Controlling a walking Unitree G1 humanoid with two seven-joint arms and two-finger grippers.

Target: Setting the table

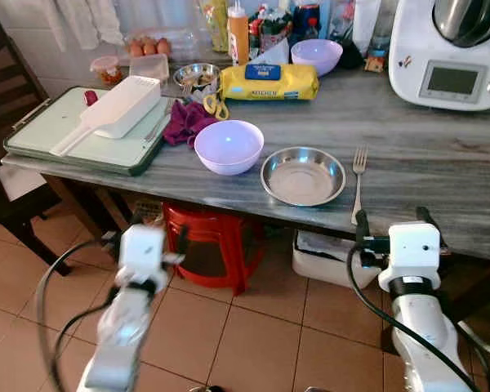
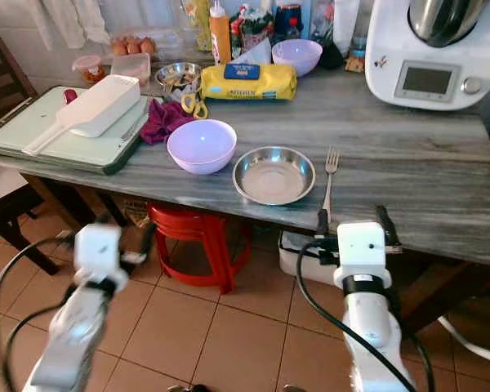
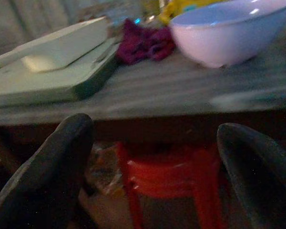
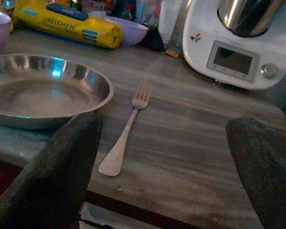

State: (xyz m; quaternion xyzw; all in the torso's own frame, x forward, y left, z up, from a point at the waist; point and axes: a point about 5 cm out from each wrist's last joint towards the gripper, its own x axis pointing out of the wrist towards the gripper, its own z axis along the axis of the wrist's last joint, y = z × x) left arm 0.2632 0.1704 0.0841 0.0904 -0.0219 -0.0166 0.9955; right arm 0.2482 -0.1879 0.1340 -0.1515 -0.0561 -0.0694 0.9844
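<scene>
Fork (image 1: 359,181) lies right of steel plate (image 1: 303,175); I read setting as underway; right gripper (image 1: 394,229) near table edge (image 1: 229,196), fingers spread, empty; left gripper (image 1: 157,233) low, spread; next I'd reach for fork.

Grey table (image 1: 408,155) holds steel plate (image 1: 303,175), fork (image 1: 358,181), lilac bowl (image 1: 229,146).

Plate, fork and bowl set out near the counter's front edge.

A shallow steel plate (image 1: 303,175) sat upright and empty on the grey counter (image 1: 425,155). A silver fork (image 1: 358,181) lay just beside it on the right, tines pointing away from the edge. A lilac bowl (image 1: 229,146) stood just left of the plate.
</scene>
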